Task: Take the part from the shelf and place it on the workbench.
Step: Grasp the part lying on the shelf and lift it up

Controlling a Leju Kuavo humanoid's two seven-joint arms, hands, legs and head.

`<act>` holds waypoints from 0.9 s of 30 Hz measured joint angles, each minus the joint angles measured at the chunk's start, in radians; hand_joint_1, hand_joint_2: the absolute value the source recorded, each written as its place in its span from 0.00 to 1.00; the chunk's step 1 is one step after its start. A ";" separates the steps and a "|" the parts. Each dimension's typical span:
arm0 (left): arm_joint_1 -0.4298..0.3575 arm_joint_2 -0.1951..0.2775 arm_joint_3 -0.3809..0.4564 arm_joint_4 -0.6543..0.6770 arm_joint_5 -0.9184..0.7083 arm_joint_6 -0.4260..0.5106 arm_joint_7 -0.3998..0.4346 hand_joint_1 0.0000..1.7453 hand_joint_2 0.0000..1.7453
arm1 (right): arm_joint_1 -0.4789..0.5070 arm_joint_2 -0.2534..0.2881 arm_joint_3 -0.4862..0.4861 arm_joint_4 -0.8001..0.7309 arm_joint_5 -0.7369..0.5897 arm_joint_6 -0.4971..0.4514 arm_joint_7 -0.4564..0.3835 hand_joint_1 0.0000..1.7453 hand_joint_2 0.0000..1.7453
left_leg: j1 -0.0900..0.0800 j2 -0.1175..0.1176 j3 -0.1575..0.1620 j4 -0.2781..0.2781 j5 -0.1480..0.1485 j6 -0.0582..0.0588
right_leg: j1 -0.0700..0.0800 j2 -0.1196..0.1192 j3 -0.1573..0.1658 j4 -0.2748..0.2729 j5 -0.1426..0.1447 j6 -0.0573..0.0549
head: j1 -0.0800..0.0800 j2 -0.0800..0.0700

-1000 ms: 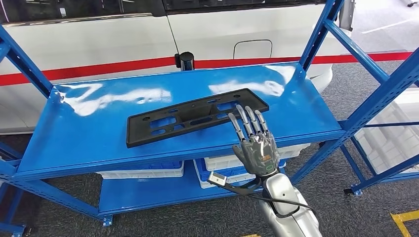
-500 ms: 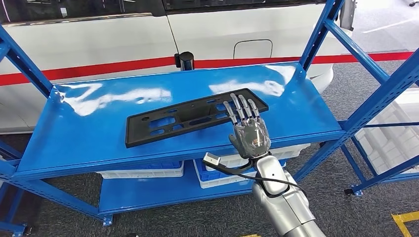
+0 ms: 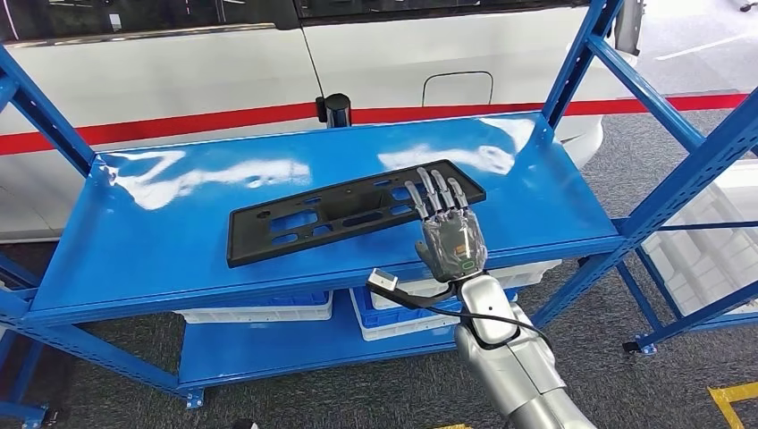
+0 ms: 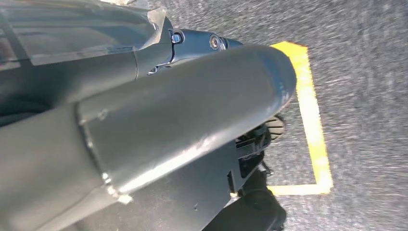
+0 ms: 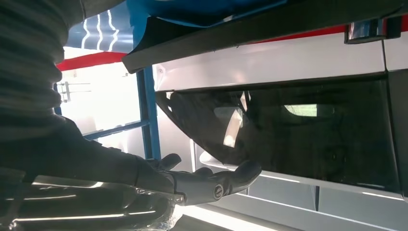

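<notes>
From the head view, the blue shelf [image 3: 134,241] is running up to its slanted uprights at the far left, where its end is in plain sight, and a broad bare stretch of glossy blue is lying open between that end and the part [image 3: 344,213]. The part, a long flat black plate with slots, is lying on the top level slightly askew, its left end close to the front lip and its right end angled farther back. White bins [image 3: 259,313] are sitting half hidden under the front edge on the lower level. At the part's right end the right hand [image 3: 450,234] is reaching in from below, palm down with fingers stretched out and apart, fingertips [image 3: 427,192] overlapping the plate's near right corner; whether they are actually pressing on it is hard to tell, and nothing is being held. In the right wrist view the thumb [image 5: 216,185] is hanging free of the part's dark edge [image 5: 250,33]. To the right of the hand, more bare shelf is stretching to the upright. The left hand is over the floor in the left wrist view.
</notes>
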 joint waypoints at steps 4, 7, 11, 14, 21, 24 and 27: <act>-0.019 -0.004 -0.003 0.000 -0.001 0.000 0.023 0.00 0.00 | -0.028 0.013 0.000 0.052 0.000 -0.002 0.000 0.00 1.00 | 0.000 0.000 0.000 0.000 0.000 0.000 | 0.000 0.000 0.000 0.000 0.000 0.000 | 0.000 0.000; -0.025 -0.005 -0.003 0.000 -0.001 0.000 0.024 0.00 0.00 | -0.041 0.019 0.000 0.078 0.000 -0.003 0.000 0.00 1.00 | 0.000 0.000 0.000 0.000 0.000 0.000 | 0.000 0.000 0.000 0.000 0.000 0.000 | 0.000 0.000; -0.027 -0.007 -0.003 0.000 -0.001 0.000 0.024 0.00 0.00 | -0.048 0.024 0.000 0.099 0.000 -0.004 0.001 0.00 1.00 | 0.000 0.000 0.000 0.000 0.000 0.000 | 0.000 0.000 0.000 0.000 0.000 0.000 | 0.000 0.000; -0.027 -0.007 -0.003 0.000 -0.001 0.000 0.024 0.00 0.00 | -0.051 0.026 0.000 0.110 0.000 -0.004 0.001 0.00 1.00 | 0.000 0.000 -0.001 0.000 0.000 0.000 | 0.000 0.000 -0.001 0.000 0.000 0.000 | 0.000 0.000; -0.027 -0.007 -0.003 0.000 -0.001 0.000 0.024 0.00 0.00 | -0.053 0.029 0.000 0.125 0.000 -0.004 0.001 0.00 1.00 | 0.000 0.000 -0.001 0.000 0.000 0.000 | 0.000 0.000 -0.001 0.000 0.000 0.000 | 0.000 0.000; -0.028 -0.007 -0.003 0.000 -0.002 0.000 0.024 0.00 0.00 | -0.058 0.030 0.002 0.133 0.000 -0.003 0.007 0.00 1.00 | 0.000 0.000 -0.001 0.000 0.000 0.000 | 0.000 0.000 -0.001 0.000 0.000 0.000 | 0.000 0.000; -0.028 -0.007 -0.003 0.000 -0.003 0.000 0.025 0.00 0.00 | -0.075 0.035 0.017 0.150 0.000 0.005 0.028 0.00 1.00 | 0.000 0.000 -0.001 0.000 0.000 0.000 | 0.000 0.000 -0.001 0.000 0.000 0.000 | 0.000 0.000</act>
